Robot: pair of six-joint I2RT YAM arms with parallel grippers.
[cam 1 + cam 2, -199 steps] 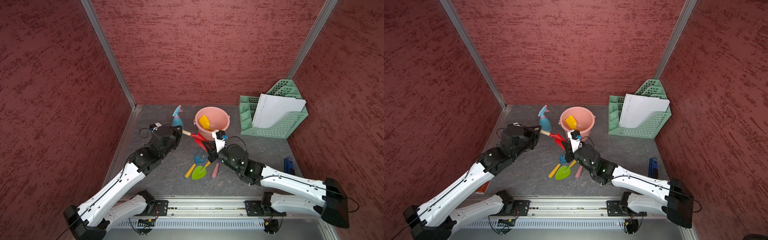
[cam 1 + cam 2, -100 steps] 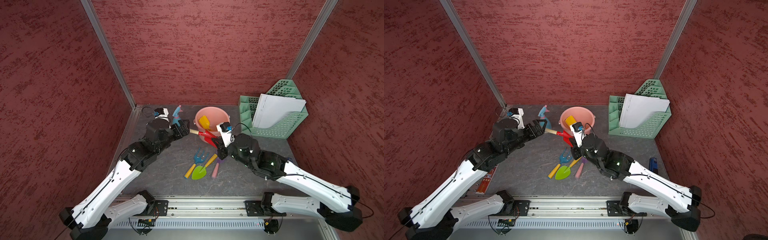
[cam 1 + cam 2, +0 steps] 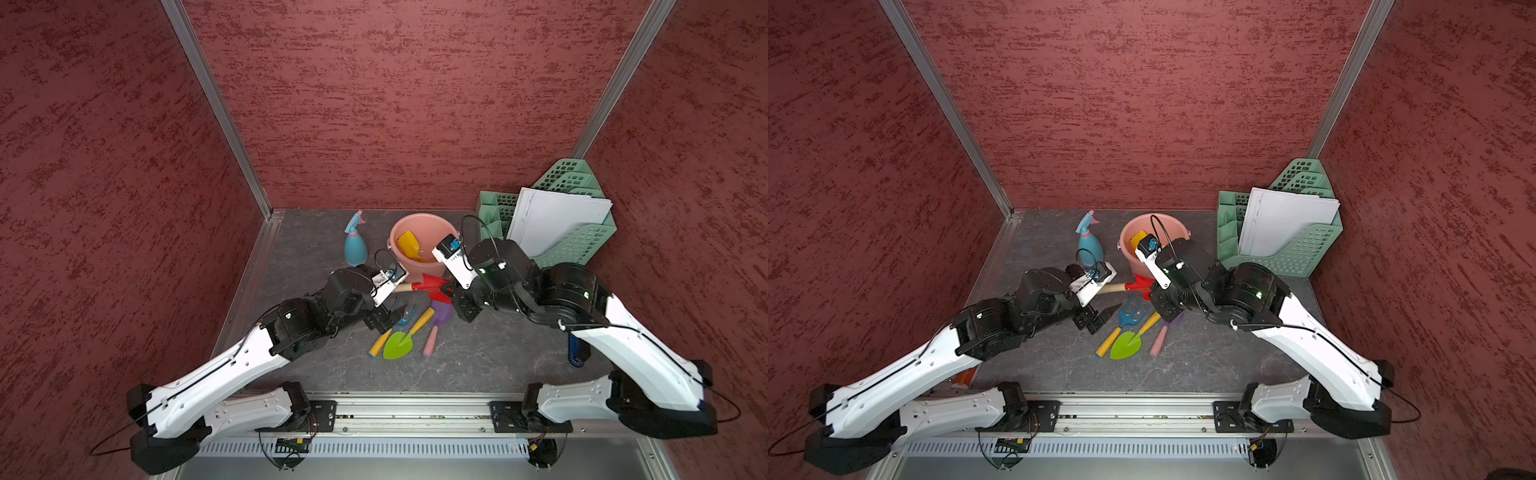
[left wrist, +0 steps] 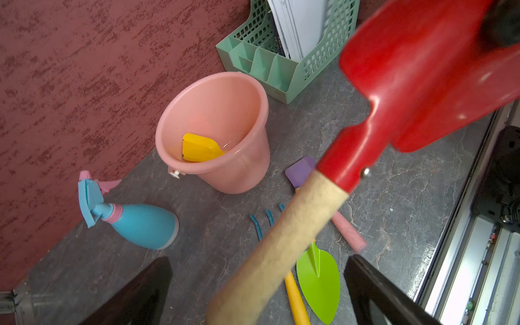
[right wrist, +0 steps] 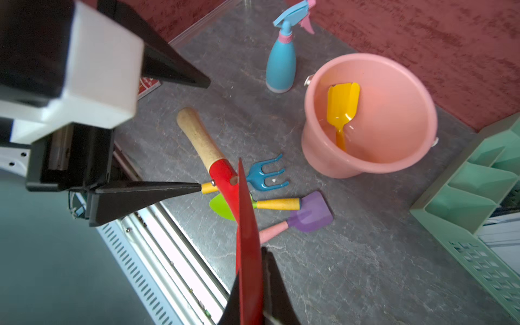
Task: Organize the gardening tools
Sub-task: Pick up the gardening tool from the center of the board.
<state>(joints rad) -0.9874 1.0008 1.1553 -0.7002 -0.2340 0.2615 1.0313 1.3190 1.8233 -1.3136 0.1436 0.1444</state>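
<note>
red trowel (image 5: 219,168), blade in right tool (image 5: 253,264) (left tool (image 4: 259,260) agape)

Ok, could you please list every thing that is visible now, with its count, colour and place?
red trowel: 1, red blade, wooden handle, held above the lying tools
bucket: 1, pink, back centre of table
scoop: 1, yellow, inside bucket
spray bottle: 1, blue, pink trigger, upright beside bucket
fork: 1, blue, yellow handle, lying before bucket
green trowel: 1, green, yellow handle, beside fork
spade: 1, purple, pink handle, beside green trowel
file rack: 1, green, back right corner, holds white papers
table: 1, dark grey
left hand: 1, black, open around trowel's handle
right hand: 1, black, shut on trowel's blade
</note>
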